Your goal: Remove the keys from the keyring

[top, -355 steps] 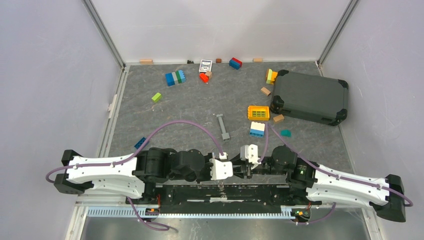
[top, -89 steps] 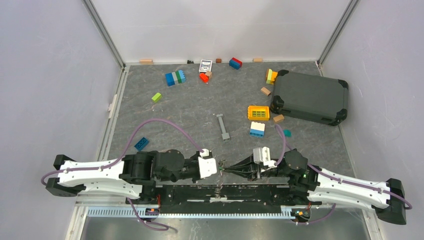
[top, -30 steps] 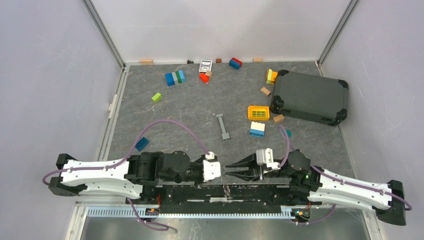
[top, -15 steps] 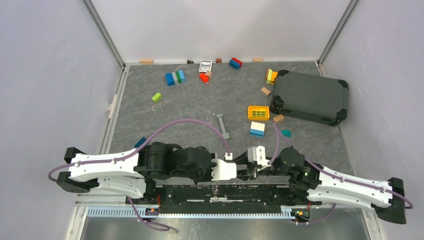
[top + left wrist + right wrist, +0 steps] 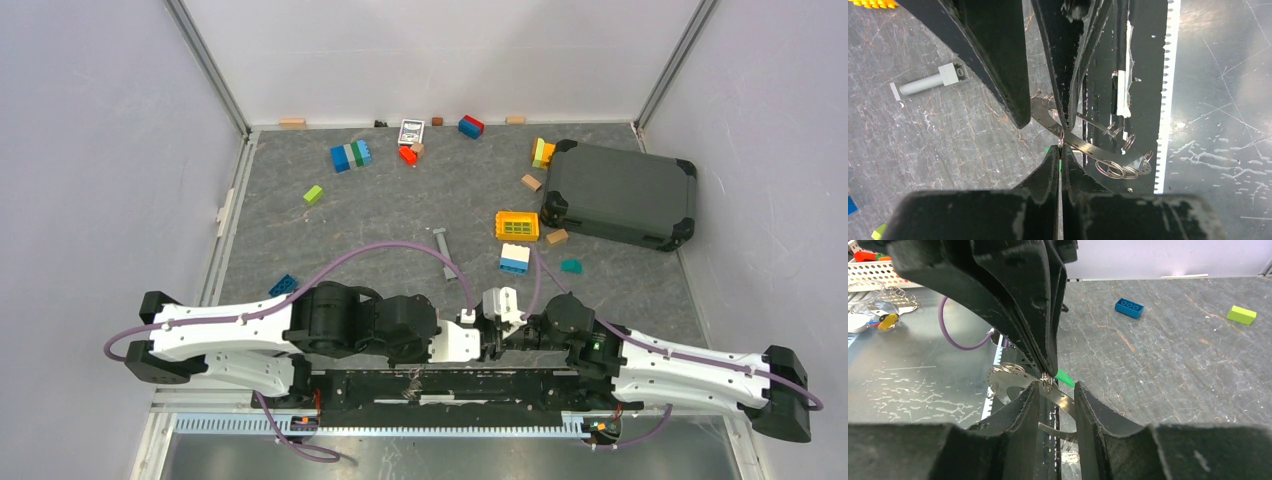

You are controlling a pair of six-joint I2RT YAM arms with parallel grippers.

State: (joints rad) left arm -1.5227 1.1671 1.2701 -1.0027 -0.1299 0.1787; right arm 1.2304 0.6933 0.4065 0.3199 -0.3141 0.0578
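Grey slate counter (image 5: 380,200), near edge: left pincer (image 5: 1059,159) clamps shut on the keyring (image 5: 1060,141) to steady it, while right pincer (image 5: 1057,390) (jaws apart) straddles a silver key (image 5: 1060,399), seemingly to slide it off.

white-shelled arms (image 5: 215,330) carry black joints (image 5: 335,320), purple cables (image 5: 385,246), and scuffed black left hand (image 5: 1060,155) and right hand (image 5: 1056,386).

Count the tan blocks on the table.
5 tan blocks: two against the back wall, left and right; one beside the red brick; two by the dark case, left of it and at its front-left corner. Some may be hidden.
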